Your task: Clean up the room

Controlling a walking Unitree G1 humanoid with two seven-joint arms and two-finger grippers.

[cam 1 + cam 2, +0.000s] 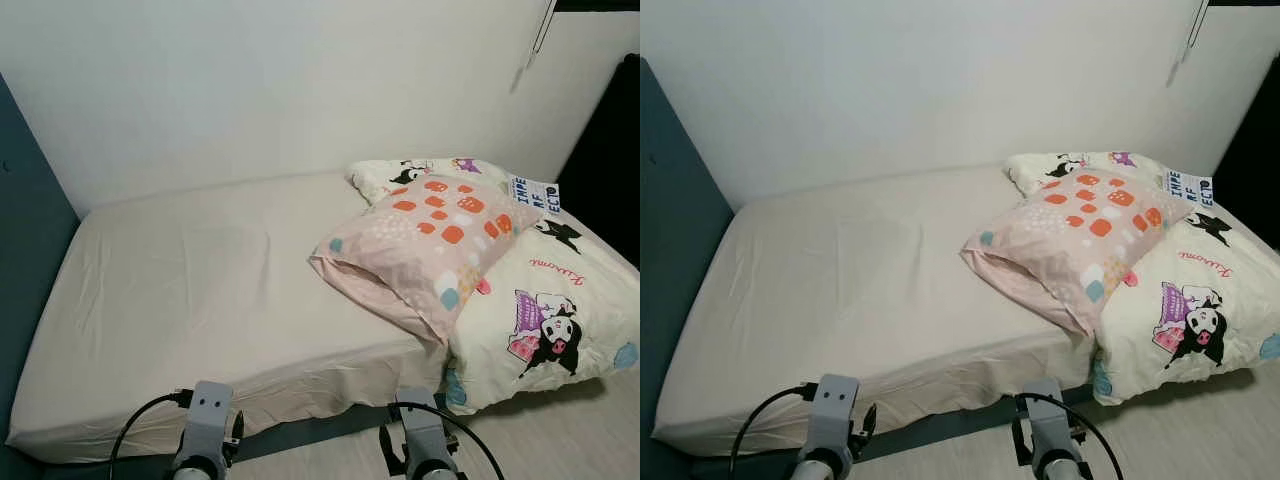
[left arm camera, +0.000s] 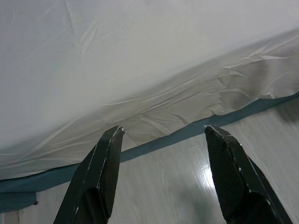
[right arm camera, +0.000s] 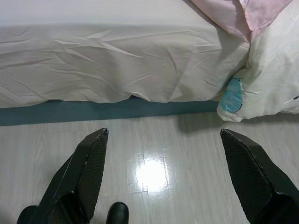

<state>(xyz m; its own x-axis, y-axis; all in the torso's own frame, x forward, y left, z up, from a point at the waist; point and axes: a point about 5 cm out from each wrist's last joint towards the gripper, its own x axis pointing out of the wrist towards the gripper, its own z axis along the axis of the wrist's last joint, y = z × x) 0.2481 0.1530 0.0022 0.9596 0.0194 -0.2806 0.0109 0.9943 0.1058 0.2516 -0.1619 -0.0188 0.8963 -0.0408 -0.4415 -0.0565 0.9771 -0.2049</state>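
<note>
A bed (image 1: 200, 290) with a cream fitted sheet stands in front of me. A pink pillow (image 1: 425, 245) with orange and white patches lies on the bed's right part, resting on a bunched cream duvet (image 1: 545, 310) printed with cartoon characters. The duvet hangs over the bed's right front corner toward the floor. My left gripper (image 2: 161, 135) is open, low by the bed's front edge, with nothing between its fingers. My right gripper (image 3: 163, 135) is open above the floor near the duvet's hanging corner (image 3: 275, 70).
A white wall (image 1: 280, 90) runs behind the bed. A blue-grey panel (image 1: 25, 260) stands at the bed's left end and a blue-grey base strip (image 3: 103, 112) shows under the sheet. Pale wood floor (image 3: 154, 154) lies before the bed. A dark area (image 1: 610, 160) is at far right.
</note>
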